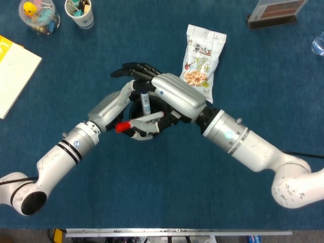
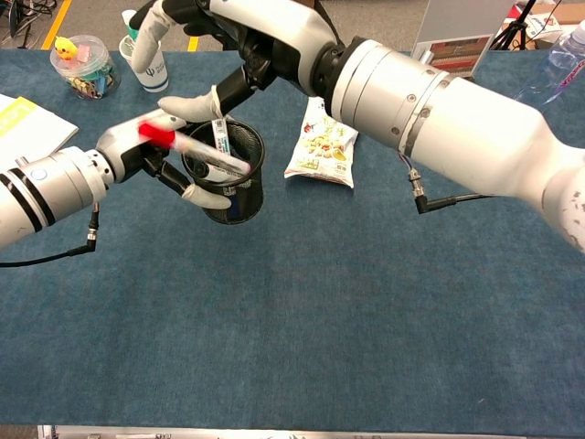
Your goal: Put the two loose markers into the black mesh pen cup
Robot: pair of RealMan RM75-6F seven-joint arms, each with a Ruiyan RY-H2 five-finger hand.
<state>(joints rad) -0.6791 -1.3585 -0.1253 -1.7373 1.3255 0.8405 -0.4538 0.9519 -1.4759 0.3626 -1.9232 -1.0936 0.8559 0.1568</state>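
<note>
The black mesh pen cup [image 2: 233, 178] is held upright above the blue carpeted surface [image 2: 302, 320], left of centre. A white marker with a blue label [image 2: 219, 137] is standing inside the cup, leaning against its far rim. A white marker with a red cap [image 2: 187, 146] is lying almost horizontal across the cup's mouth, its red end projecting past the left rim and over the left hand; in the head view the same marker [image 1: 139, 121] is crossing the opening from lower left to right.

The left hand [image 2: 151, 151] is gripping the cup from the left, with its fingers wrapped around the mesh wall. The right hand [image 2: 242, 41] is hovering directly above the cup with its fingers spread apart; the thumb is reaching down toward the red-capped marker, but it cannot be determined whether the thumb is touching it or whether the hand is holding it.

Right of the cup, a white printed snack bag [image 2: 324, 142] is lying flat. At the far left, a white paper cup holding pens [image 1: 80, 12], a clear round tub of small coloured items [image 1: 38, 15] and a yellow-and-white booklet [image 1: 12, 71] are resting on the surface.
</note>
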